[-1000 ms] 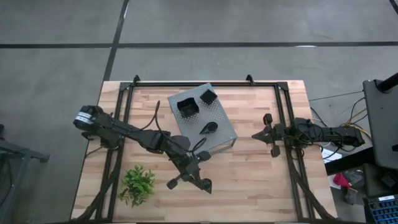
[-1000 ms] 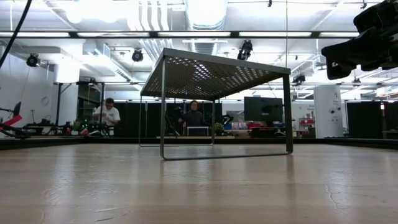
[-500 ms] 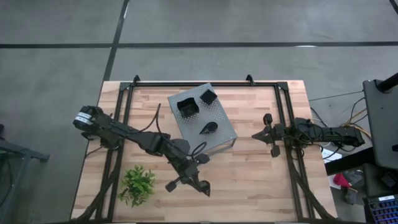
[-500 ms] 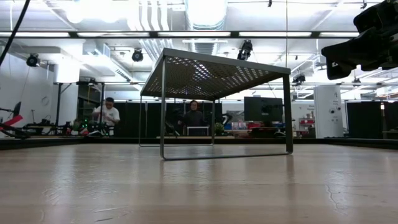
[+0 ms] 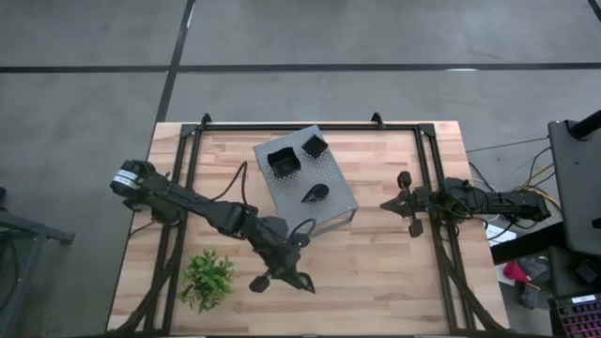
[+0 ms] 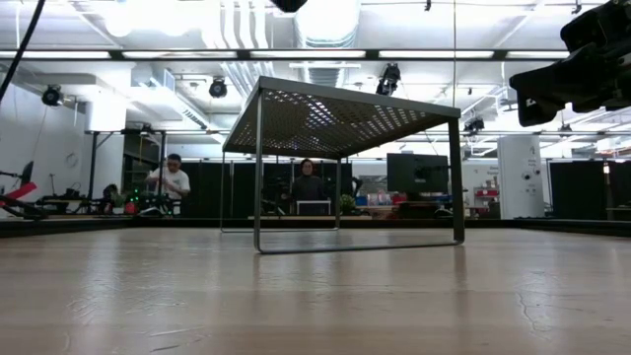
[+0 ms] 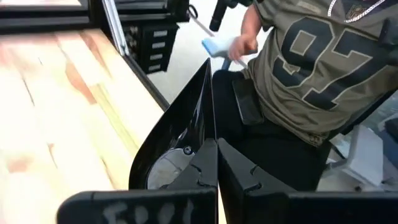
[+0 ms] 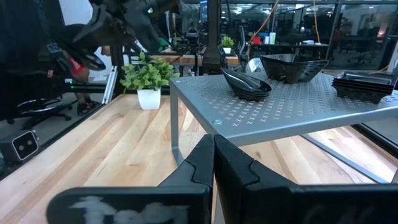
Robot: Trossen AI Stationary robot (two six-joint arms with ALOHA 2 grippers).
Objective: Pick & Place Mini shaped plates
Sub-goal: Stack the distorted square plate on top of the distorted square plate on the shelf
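Note:
My left gripper [image 5: 285, 280] hangs over the near middle of the table, shut on a glossy black mini plate [image 7: 180, 134] that stands on edge past its fingertips. Three more black plates lie on top of the grey perforated shelf [image 5: 333, 202]: two square ones [image 5: 285, 160] [image 5: 313, 145] and a leaf-shaped one [image 5: 315, 194]. My right gripper [image 5: 387, 204] waits shut at the table's right side, pointing at the shelf. The right wrist view shows the leaf plate [image 8: 247, 84] and the others resting on the shelf top. My left gripper pinches the plate's rim [image 7: 209, 132] between its two fingers, at the end of the plate nearest the wrist. The fingers slant down toward the table's near edge. The plate stands on edge, reaching forward from the fingertips, lifted clear of the table.
A small green plant [image 5: 208, 279] in a white pot stands at the near left, close to my left arm. A person in a numbered jersey [image 7: 311, 74] sits just beyond the table's near edge. Black frame rails [image 5: 178, 188] run along both sides.
My left wrist has rolled and tipped a little further down, with the plate still pinched in it; the gripper has stayed over the near middle of the table.

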